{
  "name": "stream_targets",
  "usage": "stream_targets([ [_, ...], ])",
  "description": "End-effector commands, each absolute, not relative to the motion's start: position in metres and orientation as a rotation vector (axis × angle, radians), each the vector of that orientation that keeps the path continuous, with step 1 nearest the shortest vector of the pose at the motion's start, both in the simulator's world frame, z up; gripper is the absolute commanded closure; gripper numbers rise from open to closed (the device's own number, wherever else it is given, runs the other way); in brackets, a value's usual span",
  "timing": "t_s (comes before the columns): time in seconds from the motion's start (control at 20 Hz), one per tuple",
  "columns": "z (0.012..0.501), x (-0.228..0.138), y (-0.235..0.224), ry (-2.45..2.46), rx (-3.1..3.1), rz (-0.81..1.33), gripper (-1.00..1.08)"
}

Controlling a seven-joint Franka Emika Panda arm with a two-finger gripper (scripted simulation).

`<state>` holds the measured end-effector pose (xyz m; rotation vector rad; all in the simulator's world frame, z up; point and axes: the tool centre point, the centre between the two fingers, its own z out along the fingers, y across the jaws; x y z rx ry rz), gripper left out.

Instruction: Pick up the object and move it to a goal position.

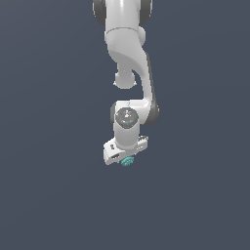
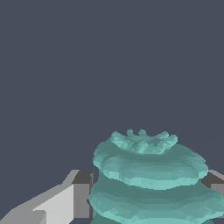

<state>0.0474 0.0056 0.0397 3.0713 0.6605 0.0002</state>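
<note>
Exterior view: arm hangs down the frame's centre, gripper (image 1: 126, 157) just below the middle, tilted. The teal ball (image 1: 128, 161) sits right at its lower edge, poking out from under the white hand, slightly toward the exterior view's right. Wrist view: ball (image 2: 151, 179) fills the lower right of the frame, ridged and bumpy, lodged between the two fingers (image 2: 81, 199), one on each flank. Fingers clamped on the ball. Plain dark background all round.

Ridged, bumpy matt teal ball (image 2: 151, 175)
</note>
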Motion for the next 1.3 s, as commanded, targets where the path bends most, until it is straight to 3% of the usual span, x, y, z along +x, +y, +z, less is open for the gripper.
stream_targets([
  [0.0, 0.039, 0.047, 0.006, 0.661, 3.071, 0.000, 1.08],
  [0.65, 0.054, 0.047, 0.003, 0.661, 3.071, 0.000, 1.08],
  [1.25, 0.152, 0.043, -0.016, 0.661, 3.071, 0.000, 1.08],
])
